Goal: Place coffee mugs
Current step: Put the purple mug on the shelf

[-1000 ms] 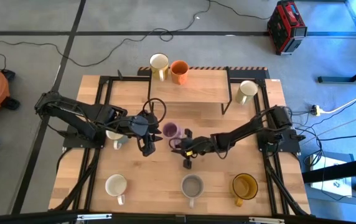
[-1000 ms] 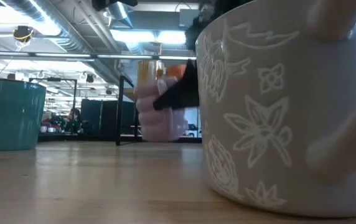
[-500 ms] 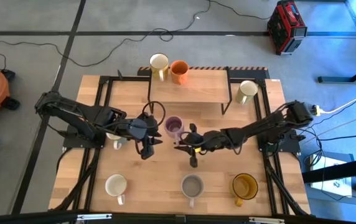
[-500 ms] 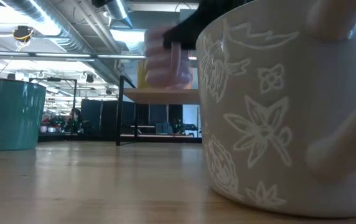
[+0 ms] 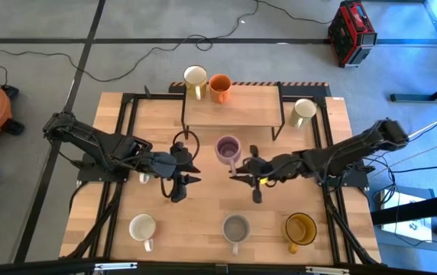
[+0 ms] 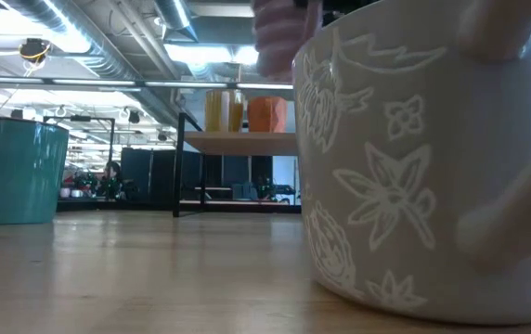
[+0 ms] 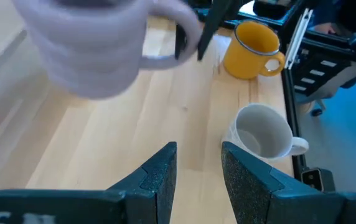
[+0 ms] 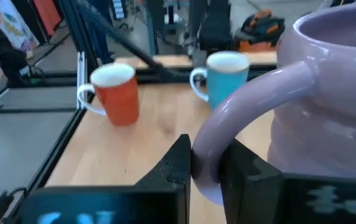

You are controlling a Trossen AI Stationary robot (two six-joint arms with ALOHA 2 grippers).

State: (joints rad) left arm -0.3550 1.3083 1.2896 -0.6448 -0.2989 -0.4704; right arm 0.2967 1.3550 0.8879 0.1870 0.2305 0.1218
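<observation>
My right gripper [image 5: 238,163] is shut on a lilac mug [image 5: 228,149], which hangs upright above the table's middle; the low view shows the lilac mug [image 6: 279,37] high up and blurred. My left gripper [image 5: 182,180] hovers open just left of it, nothing between its fingers [image 7: 165,171]. A cream mug [image 5: 195,76] and an orange mug [image 5: 219,87] stand on the raised shelf [image 5: 234,111]. Another cream mug [image 5: 304,111] stands at the far right. A white mug [image 5: 142,227], a grey mug [image 5: 236,227] and an amber mug [image 5: 300,228] stand along the near edge. My right gripper pinches the lilac mug's handle [image 8: 214,146] between its two fingers [image 8: 179,163]. The fingers come nearly level from the table's right side. The mug [image 8: 327,106] sits upright beyond them, its mouth up, lifted clear of the table.
A teal mug [image 6: 15,167] stands at the left, mostly under my left arm in the high view. The shelf's black frame legs [image 5: 277,122] stand just beyond the lifted mug. Bare wood [image 5: 203,202] lies between the grippers and the near row of mugs.
My right gripper has risen, staying shut on the lilac mug's handle, and drifted a little toward the table's far right. The mug has come off the table and hangs clear and upright, well above where it stood.
</observation>
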